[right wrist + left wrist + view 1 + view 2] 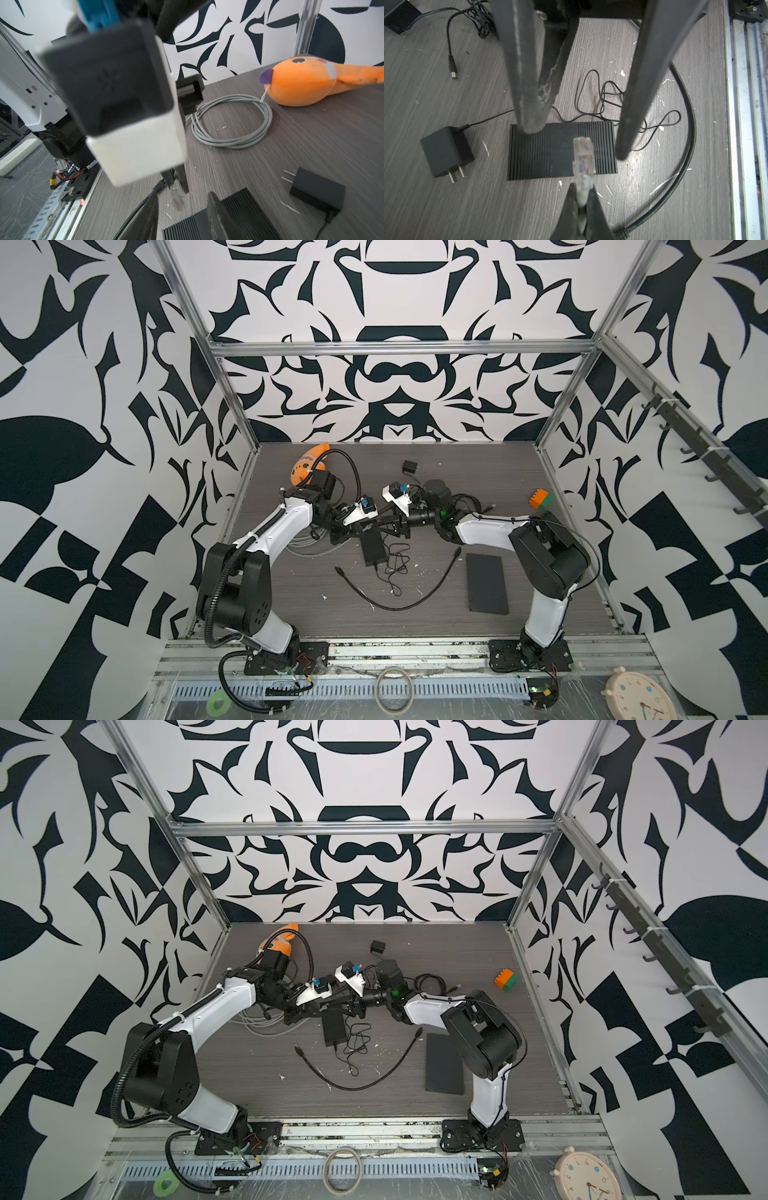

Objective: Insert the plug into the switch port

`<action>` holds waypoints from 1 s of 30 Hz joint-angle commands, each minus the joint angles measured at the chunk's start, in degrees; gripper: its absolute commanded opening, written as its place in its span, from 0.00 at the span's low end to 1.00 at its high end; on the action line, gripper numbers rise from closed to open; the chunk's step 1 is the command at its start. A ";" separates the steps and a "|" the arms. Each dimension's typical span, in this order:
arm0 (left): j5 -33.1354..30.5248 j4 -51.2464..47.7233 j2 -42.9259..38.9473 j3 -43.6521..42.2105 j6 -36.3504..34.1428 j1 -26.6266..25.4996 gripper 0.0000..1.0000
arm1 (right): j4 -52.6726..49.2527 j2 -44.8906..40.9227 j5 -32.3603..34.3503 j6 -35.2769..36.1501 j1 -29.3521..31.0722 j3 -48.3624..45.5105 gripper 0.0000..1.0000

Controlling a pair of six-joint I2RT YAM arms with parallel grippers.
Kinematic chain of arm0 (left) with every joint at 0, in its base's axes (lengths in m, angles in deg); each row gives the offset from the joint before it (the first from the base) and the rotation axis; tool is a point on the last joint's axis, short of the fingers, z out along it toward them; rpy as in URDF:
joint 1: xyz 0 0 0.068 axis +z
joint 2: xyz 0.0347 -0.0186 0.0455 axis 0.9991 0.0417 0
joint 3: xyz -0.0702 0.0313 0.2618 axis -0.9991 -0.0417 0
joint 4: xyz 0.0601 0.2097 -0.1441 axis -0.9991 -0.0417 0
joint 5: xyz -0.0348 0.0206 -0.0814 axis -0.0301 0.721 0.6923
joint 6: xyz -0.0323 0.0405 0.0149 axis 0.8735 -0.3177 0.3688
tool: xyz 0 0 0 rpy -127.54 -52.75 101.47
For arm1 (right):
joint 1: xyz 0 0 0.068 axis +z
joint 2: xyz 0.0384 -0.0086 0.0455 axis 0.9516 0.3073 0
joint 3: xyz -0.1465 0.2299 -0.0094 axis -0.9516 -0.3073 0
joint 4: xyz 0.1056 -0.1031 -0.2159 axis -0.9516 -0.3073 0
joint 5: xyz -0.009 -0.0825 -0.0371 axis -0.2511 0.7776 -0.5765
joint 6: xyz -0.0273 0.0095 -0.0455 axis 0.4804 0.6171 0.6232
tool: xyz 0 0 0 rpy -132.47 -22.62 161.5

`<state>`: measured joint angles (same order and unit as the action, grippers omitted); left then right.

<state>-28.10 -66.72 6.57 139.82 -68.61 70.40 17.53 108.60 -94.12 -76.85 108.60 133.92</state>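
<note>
My left gripper [582,193] is shut on the grey boot of a clear plug [583,158], which sticks out past its tips. Below it the black ribbed switch [550,158] lies flat on the table; its ports do not show. My right gripper [182,196] is open, and its two dark fingers [529,104] straddle the plug without touching it. One fingertip hangs over the switch [245,207], the other beside its end. In both top views the two grippers meet nose to nose above the switch [372,547] [334,1027] at mid-table.
A black power adapter [446,151] with a thin tangled cord lies by the switch. The coiled grey cable [230,120] and an orange plush toy [311,83] sit at the back left. A thick black cable [399,597], a flat black box [486,583] and a coloured block [540,499] lie to the right.
</note>
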 commanded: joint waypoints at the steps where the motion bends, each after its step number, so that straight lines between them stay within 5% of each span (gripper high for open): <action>1: 2.13 -2.01 -0.56 0.11 -0.16 0.24 0.00 | 1.47 -0.68 -0.88 -0.67 1.09 2.85 0.41; 17: 2.01 -1.78 -0.74 -0.16 -0.15 0.23 0.00 | -3.08 1.56 1.15 1.39 1.79 5.13 0.39; 30: 2.24 -1.68 -0.55 -0.09 -0.12 0.54 0.00 | -4.12 2.25 -0.15 1.17 1.65 5.58 0.11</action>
<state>-28.08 -66.79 6.57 139.80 -68.24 70.75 13.11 111.75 -93.44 -76.04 110.13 137.51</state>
